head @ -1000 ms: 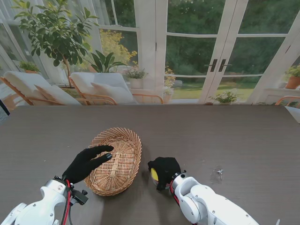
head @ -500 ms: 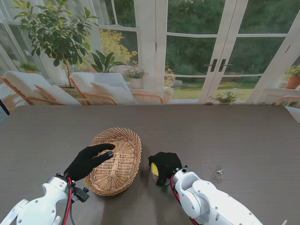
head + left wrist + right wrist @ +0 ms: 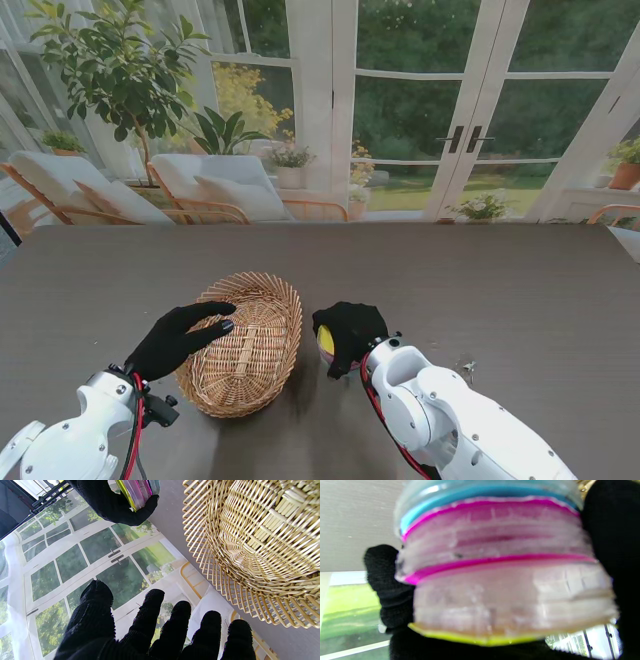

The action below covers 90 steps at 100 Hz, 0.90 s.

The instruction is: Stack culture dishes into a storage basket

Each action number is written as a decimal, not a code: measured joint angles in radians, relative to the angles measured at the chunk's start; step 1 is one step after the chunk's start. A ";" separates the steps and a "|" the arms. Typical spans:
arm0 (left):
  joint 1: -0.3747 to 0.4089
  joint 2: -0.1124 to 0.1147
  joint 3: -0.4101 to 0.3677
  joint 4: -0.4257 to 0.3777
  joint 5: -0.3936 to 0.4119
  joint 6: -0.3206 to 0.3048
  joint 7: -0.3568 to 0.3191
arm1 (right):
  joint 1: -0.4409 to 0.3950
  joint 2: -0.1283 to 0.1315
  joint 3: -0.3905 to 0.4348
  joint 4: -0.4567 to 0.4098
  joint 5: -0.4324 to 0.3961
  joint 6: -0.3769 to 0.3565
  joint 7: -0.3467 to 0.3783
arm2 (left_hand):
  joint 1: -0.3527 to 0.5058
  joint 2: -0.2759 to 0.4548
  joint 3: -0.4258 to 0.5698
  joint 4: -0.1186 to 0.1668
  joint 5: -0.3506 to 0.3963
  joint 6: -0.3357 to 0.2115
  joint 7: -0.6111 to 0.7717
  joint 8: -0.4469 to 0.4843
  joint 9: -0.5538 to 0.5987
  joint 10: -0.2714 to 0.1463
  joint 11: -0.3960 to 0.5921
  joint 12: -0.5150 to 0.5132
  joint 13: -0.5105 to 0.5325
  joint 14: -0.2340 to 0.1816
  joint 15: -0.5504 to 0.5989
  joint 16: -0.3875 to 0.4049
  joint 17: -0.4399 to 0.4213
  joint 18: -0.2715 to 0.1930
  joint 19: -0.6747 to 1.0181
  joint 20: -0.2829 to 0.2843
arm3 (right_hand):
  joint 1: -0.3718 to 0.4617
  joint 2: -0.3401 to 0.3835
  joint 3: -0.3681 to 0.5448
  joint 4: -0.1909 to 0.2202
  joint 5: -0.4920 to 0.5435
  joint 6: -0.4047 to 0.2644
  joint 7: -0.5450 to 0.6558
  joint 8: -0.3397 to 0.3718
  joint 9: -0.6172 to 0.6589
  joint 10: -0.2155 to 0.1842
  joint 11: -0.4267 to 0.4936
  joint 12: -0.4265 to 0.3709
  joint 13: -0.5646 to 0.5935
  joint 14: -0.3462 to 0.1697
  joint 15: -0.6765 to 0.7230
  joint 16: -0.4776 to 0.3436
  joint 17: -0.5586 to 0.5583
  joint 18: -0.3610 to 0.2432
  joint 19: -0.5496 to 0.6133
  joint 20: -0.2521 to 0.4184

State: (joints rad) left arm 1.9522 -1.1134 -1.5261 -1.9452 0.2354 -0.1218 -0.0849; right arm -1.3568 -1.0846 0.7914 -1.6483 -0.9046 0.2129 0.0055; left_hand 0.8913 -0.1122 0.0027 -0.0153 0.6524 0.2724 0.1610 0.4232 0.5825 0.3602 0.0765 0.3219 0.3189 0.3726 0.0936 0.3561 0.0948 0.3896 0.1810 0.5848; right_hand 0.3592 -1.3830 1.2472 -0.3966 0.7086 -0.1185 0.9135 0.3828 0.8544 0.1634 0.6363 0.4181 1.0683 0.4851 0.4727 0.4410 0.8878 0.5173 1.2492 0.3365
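Note:
A woven wicker basket [image 3: 245, 345] sits on the dark table, a little left of centre and near me; its weave [image 3: 260, 542] fills the upper right of the left wrist view. My right hand [image 3: 348, 333] is shut on a stack of culture dishes [image 3: 326, 342], just right of the basket and lifted off the table. Close up, the stack [image 3: 500, 567] shows blue, magenta and yellow layers; it also shows in the left wrist view [image 3: 138, 491]. My left hand [image 3: 180, 338] is open, fingers spread, hovering above the basket's left rim. The black-gloved fingers [image 3: 150, 620] hold nothing.
The dark table [image 3: 480, 290] stretches far to the right and away from me. A small clear scrap [image 3: 466, 367] lies on it right of my right arm. Chairs and plants stand beyond the far edge.
My right hand has carried the dish stack slightly up and toward the basket. My left hand has shifted a little left above the basket's rim.

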 measured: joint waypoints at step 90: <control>0.088 -0.004 -0.044 -0.053 0.050 0.015 0.048 | 0.139 -0.073 -0.243 0.004 0.113 0.131 -0.092 | 0.000 0.000 0.000 0.000 0.000 0.000 0.000 -0.002 0.000 0.000 0.000 0.000 0.000 0.000 0.000 0.000 0.000 0.000 0.000 0.000 | 0.000 0.000 0.000 0.000 0.000 0.000 0.000 0.000 0.000 0.000 0.000 0.000 0.000 -0.001 -0.001 0.000 0.000 0.000 0.000 0.000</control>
State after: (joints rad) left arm 2.0404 -1.1172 -1.5702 -1.9984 0.2853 -0.1066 -0.0369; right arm -1.2175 -1.1579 0.5485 -1.6440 -0.7921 0.3438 -0.0870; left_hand 0.8913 -0.1122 0.0027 -0.0153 0.6524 0.2724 0.1610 0.4212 0.5825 0.3602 0.0765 0.3219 0.3186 0.3726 0.0936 0.3561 0.0948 0.3896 0.1810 0.5848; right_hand 0.3592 -1.3830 1.2471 -0.3966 0.7086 -0.1185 0.9135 0.3828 0.8544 0.1634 0.6363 0.4182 1.0683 0.4843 0.4713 0.4410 0.8878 0.5169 1.2492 0.3369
